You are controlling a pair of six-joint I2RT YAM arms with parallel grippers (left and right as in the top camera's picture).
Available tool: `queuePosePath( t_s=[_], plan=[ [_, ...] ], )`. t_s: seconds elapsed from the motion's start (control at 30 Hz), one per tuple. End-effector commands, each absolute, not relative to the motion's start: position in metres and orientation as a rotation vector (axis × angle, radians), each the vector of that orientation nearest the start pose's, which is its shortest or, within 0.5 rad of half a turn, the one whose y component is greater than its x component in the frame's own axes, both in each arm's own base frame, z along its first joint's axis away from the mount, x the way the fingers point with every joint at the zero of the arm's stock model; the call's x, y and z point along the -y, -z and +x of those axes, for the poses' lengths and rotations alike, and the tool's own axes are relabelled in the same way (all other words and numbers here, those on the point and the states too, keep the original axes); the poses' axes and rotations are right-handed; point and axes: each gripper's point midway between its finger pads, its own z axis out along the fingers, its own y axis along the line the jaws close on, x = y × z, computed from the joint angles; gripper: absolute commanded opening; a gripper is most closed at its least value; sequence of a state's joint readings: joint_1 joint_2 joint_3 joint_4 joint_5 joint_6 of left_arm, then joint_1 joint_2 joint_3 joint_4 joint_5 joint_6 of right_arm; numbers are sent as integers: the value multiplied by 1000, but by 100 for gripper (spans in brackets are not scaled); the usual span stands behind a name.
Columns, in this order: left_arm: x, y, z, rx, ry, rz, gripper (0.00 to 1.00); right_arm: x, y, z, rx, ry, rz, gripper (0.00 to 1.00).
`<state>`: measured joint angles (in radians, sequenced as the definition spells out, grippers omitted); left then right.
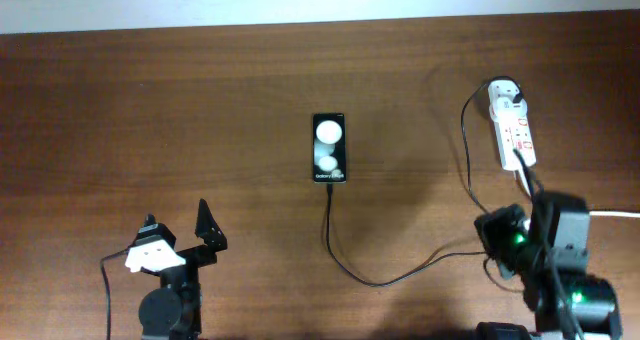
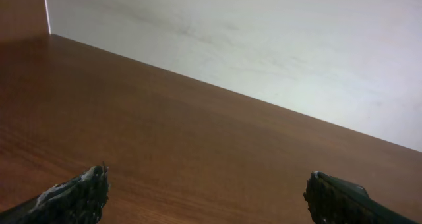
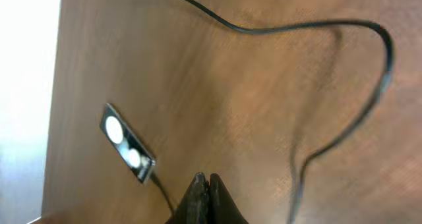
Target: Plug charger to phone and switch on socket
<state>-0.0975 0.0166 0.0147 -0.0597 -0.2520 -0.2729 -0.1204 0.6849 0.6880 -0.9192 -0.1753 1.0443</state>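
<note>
The phone (image 1: 330, 147) lies face up mid-table, with two white round spots on its glossy face. The charger's thin black cable (image 1: 375, 282) runs from the phone's near end, loops right and rises to the black adapter (image 1: 510, 92) sitting in the white socket strip (image 1: 513, 132) at far right. My right gripper (image 1: 490, 228) is shut and empty, just below the socket and above the cable. In the right wrist view its tips (image 3: 206, 179) are pressed together, with the phone (image 3: 126, 143) to the left and the cable (image 3: 297, 28) ahead. My left gripper (image 1: 178, 225) is open and empty at front left; its view (image 2: 208, 188) shows only bare wood and the white wall.
The socket's thick white cord (image 1: 612, 215) runs off the right edge behind the right arm. A white wall (image 2: 264, 46) borders the table's far edge. The brown wooden table (image 1: 150, 110) bears nothing else.
</note>
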Motion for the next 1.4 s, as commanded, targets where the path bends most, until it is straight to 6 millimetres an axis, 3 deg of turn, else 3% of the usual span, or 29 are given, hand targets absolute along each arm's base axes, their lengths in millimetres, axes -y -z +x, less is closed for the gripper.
queuePosePath(
  t_s=[0.0,0.07,0.1,0.13,0.2,0.27,0.33,0.4,0.47,0.53,0.73,0.83,1.13,1.37],
  plan=[
    [-21,-161,244,-1595,73,-342,99,-6,-134,199,-2221,-558,1247,4],
    [-21,-161,244,-1595,73,-342,99,-5,-133,200,-2221,-536,1138,4],
    [-21,-161,244,-1595,73,-342,99,2,-144,200,-2144,-505,1102,25],
    [-21,-161,244,-1595,73,-342,99,7,-151,199,-2102,-485,1087,29],
    [-21,-161,244,-1595,73,-342,99,15,-174,196,-1972,-441,1020,48],
    [-21,-161,244,-1595,73,-342,99,22,-188,193,-1889,-368,894,60],
    [-21,-161,244,-1595,73,-342,99,17,-196,211,-1797,-340,654,99],
    [-21,-161,244,-1595,73,-342,99,7,-196,226,-1700,-371,513,99],
    [-21,-161,244,-1595,73,-342,99,4,-193,233,-1642,-395,485,99],
    [-21,-161,244,-1595,73,-342,99,4,-182,234,-1638,-387,473,99],
    [-21,-161,244,-1595,73,-342,99,-3,-179,238,-1641,-284,301,99],
    [-21,-161,244,-1595,73,-342,99,-2,-156,244,-1650,-279,306,99],
    [-21,-161,244,-1595,73,-342,99,-3,-156,246,-1648,-87,81,99],
    [-21,-161,244,-1595,73,-342,99,-5,-156,246,-1648,-94,70,99]
  ],
)
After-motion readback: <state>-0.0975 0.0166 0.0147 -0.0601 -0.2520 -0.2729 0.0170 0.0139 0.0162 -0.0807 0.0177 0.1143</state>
